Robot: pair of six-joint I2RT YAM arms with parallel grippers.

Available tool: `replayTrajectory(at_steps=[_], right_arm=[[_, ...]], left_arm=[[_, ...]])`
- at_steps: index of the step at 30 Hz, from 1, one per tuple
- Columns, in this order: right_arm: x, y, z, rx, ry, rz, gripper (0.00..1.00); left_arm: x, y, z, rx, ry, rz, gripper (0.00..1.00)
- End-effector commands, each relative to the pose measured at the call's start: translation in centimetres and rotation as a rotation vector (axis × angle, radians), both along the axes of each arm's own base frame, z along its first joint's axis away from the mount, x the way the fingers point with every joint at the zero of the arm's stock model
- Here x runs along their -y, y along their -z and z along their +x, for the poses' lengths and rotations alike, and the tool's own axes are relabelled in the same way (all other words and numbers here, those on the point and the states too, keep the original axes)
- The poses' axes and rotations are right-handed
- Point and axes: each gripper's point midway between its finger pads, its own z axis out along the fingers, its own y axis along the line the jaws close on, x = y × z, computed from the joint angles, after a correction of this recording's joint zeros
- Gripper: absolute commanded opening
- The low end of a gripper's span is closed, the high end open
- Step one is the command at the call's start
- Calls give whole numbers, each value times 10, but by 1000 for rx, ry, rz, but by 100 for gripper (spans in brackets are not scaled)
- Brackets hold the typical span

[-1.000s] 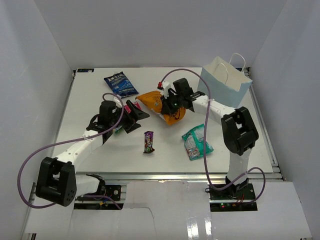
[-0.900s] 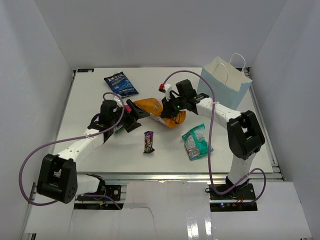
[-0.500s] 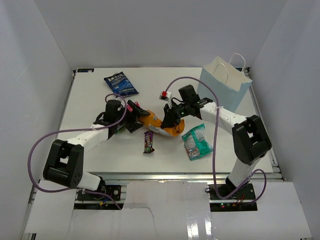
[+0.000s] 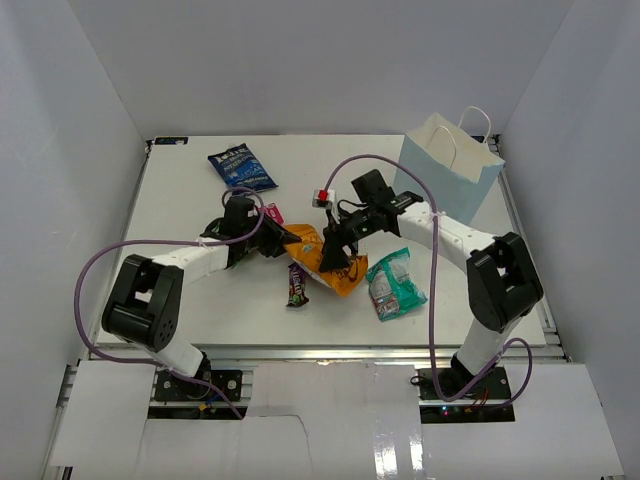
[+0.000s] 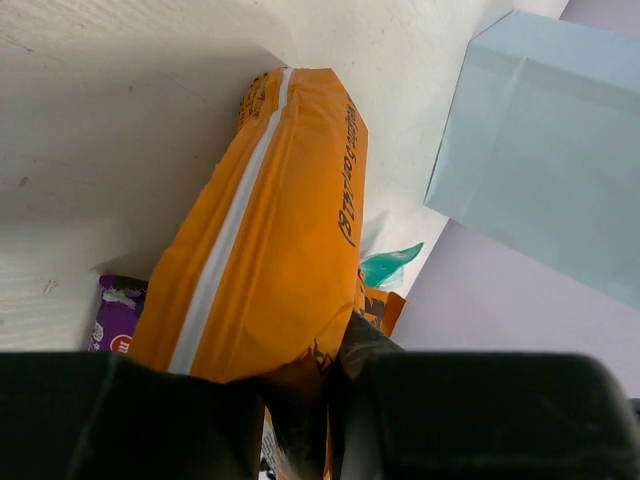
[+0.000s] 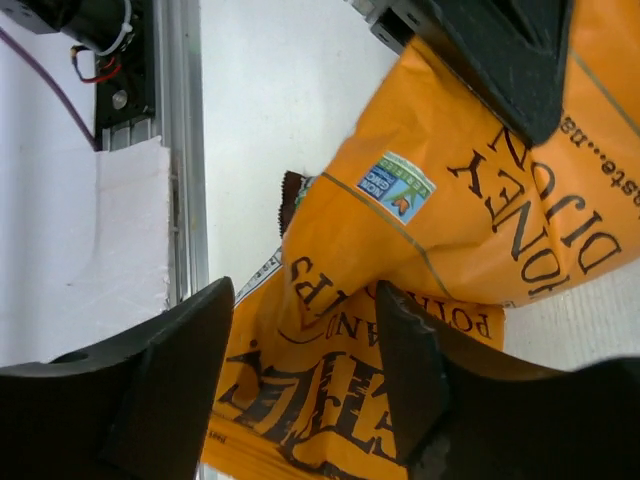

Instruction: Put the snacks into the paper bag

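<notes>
The large orange chip bag (image 4: 314,258) is lifted at the middle of the table, held between both arms. My left gripper (image 4: 283,243) is shut on the bag's crimped end (image 5: 300,370). My right gripper (image 6: 300,390) is open, its fingers (image 6: 170,370) standing either side of the bag's (image 6: 440,210) lower corner. The light-blue paper bag (image 4: 452,160) stands upright at the back right, apart from both grippers. A teal packet (image 4: 396,284) lies just right of the chip bag and a dark purple candy bar (image 4: 297,283) just below it. Part of a pink packet (image 4: 268,211) shows by the left wrist.
A dark blue bag (image 4: 240,168) lies at the back left. White walls close in the table on three sides. An aluminium rail (image 6: 180,150) runs along the near edge. The paper bag (image 5: 540,150) fills the upper right of the left wrist view.
The right gripper carried the orange chip bag toward the front and has opened. The left gripper moved right and closed on the bag's end.
</notes>
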Motion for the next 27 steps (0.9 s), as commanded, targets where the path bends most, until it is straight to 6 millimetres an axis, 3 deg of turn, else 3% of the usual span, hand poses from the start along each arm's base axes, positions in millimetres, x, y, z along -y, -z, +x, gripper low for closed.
replayTrajectory(at_steps=[1, 3, 7, 8, 11, 12, 14, 17, 21, 24, 25, 27], right_arm=[[-1, -37, -9, 80, -129, 59, 72], [6, -46, 1, 132, -128, 68, 86], [18, -82, 30, 228, -67, 102, 98], [20, -94, 40, 253, -46, 104, 98], [18, -100, 51, 259, -15, 92, 98], [17, -102, 52, 260, -15, 98, 98], [16, -105, 48, 258, -26, 124, 98], [14, -106, 42, 288, -65, 182, 98], [14, -109, 50, 403, -82, 187, 97], [19, -135, 73, 600, -63, 168, 96], [19, -148, 74, 632, -72, 189, 95], [21, -154, 69, 679, -130, 211, 94]], left_arm=[[5, -37, 9, 150, 68, 16, 20], [1, -40, 5, 223, 137, 89, 17], [-3, -59, -2, 427, 301, 200, 12], [-4, -64, -4, 475, 336, 221, 12], [-4, -90, -15, 683, 455, 273, 12], [-4, -92, -22, 727, 490, 275, 12], [0, -122, -32, 917, 561, 277, 12], [2, -140, -52, 1090, 662, 289, 12], [5, -148, -81, 1223, 784, 263, 18], [4, -149, -98, 1269, 833, 244, 20], [4, -145, -103, 1273, 850, 236, 21], [4, -149, -112, 1320, 876, 231, 21]])
